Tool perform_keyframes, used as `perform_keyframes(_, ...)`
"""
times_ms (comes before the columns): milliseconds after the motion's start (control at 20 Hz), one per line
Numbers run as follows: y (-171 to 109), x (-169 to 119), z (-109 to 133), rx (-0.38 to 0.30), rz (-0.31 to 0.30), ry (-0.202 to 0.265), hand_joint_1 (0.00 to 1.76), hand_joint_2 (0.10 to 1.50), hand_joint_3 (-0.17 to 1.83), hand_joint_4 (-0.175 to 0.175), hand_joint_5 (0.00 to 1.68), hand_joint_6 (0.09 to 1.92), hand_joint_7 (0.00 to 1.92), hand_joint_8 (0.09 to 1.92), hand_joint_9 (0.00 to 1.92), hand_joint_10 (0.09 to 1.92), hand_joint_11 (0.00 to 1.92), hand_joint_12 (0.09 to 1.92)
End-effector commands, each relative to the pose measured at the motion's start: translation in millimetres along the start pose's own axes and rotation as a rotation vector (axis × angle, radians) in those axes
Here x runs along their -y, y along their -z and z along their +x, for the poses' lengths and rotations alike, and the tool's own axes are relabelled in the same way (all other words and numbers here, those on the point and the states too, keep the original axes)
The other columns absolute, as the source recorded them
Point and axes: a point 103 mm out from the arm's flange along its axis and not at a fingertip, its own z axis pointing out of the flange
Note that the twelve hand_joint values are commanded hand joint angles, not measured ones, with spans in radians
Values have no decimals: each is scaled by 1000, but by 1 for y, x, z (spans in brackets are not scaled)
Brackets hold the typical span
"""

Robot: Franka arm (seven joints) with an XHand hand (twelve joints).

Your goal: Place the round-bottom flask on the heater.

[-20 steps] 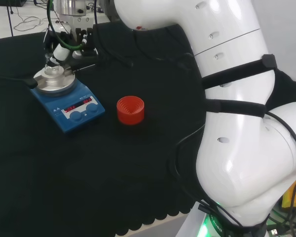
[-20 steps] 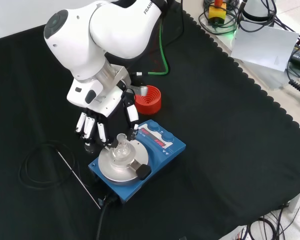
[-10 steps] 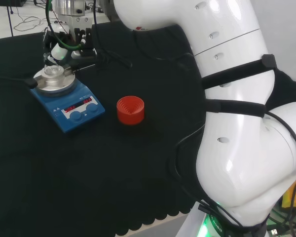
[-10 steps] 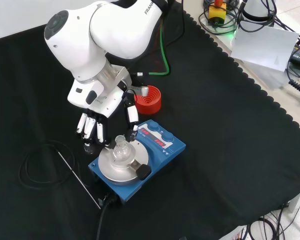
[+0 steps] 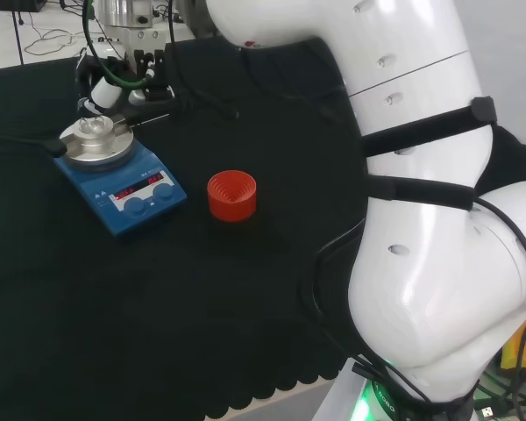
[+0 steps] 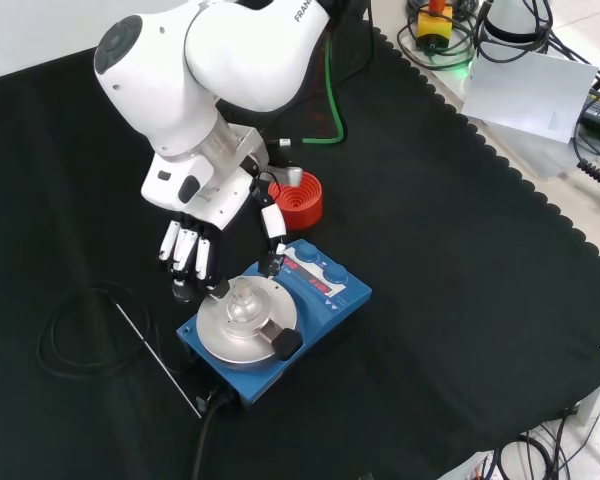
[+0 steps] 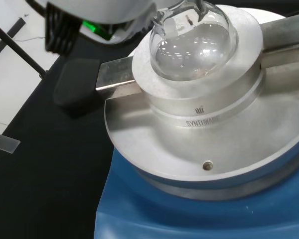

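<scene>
I can see the round-bottom flask [image 6: 243, 300] sitting on the heater [image 6: 315, 300]. It rests in the silver metal block [image 7: 199, 124] on top of the blue box, with its round belly down in the dip and its neck pointing up. In the wrist view the flask [image 7: 192, 47] looks clear and shiny, and I can't tell if there is anything inside it. A flat metal bar with a black knob [image 7: 77, 84] sticks out from the side of the silver block.

The hand [image 6: 195, 245] is above and just behind the flask in the front view. Its fingers [image 6: 185, 262] hang down fairly straight beside the silver block, and the thumb [image 6: 273, 232] hangs down on the other side. They are let go, not wrapped round the flask (I see a gap between the fingertips and the glass). In the head view the hand [image 5: 114, 83] is just past the heater, at the far left of the cloth.

A red ribbed stand [image 6: 298, 198] sits on the black cloth [image 6: 460, 260] close behind the heater in the front view. In the head view the red stand [image 5: 231, 194] is to the right of the heater [image 5: 123, 180], with nothing on it. A thin black cable [image 6: 75, 335] lies curled on the cloth to the left of the heater in the front view.
</scene>
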Motion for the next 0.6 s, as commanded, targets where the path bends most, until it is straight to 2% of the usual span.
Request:
perform_keyframes(50, 11, 26, 0, 12, -27, -18, 905, 595, 592, -63, 650, 850, 204, 680, 484, 663, 279, 1364)
perform_keyframes(600, 34, 117, 5, 20, -105, -104, 889, 604, 590, -57, 622, 836, 200, 681, 473, 673, 271, 1370)
